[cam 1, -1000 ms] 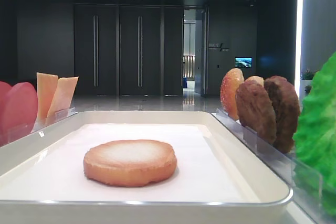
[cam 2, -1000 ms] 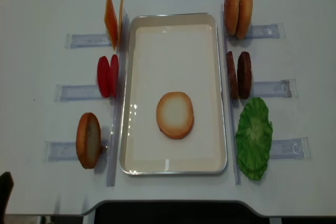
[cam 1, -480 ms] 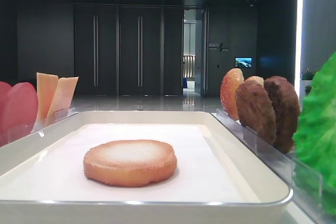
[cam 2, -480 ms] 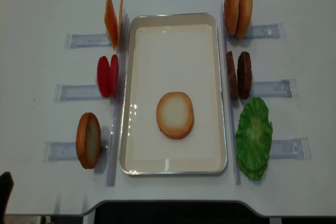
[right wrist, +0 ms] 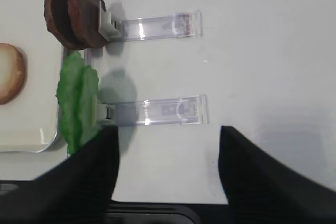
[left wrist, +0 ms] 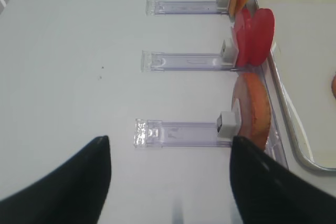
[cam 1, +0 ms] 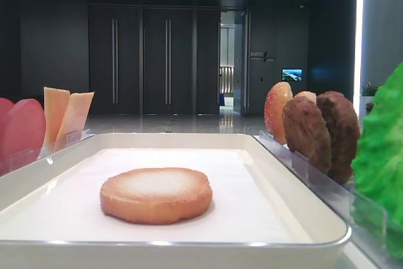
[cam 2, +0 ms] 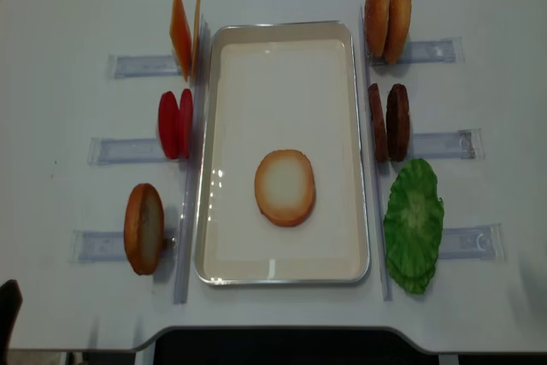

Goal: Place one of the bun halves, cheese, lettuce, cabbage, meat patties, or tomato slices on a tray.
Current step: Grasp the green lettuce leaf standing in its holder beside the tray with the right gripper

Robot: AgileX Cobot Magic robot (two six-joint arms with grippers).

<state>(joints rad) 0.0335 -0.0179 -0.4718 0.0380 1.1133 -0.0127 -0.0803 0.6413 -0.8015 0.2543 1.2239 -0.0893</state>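
A bun half (cam 2: 285, 187) lies flat, pale face up, on the white tray (cam 2: 286, 32); the low view shows it too (cam 1: 155, 194). Left of the tray stand cheese (cam 2: 184, 32), tomato slices (cam 2: 175, 124) and another bun half (cam 2: 144, 228). To its right stand two bun halves (cam 2: 387, 21), meat patties (cam 2: 389, 122) and lettuce (cam 2: 414, 224). My right gripper (right wrist: 168, 145) is open and empty over bare table beside the lettuce (right wrist: 77, 103). My left gripper (left wrist: 170, 156) is open and empty, next to the upright bun half (left wrist: 254, 108).
Clear plastic holder strips (cam 2: 440, 144) run outward from each upright item on both sides (left wrist: 181, 132). The table's front edge (cam 2: 282, 329) is close in front of the tray. The low view shows a dark hall with doors (cam 1: 141, 61) beyond the table.
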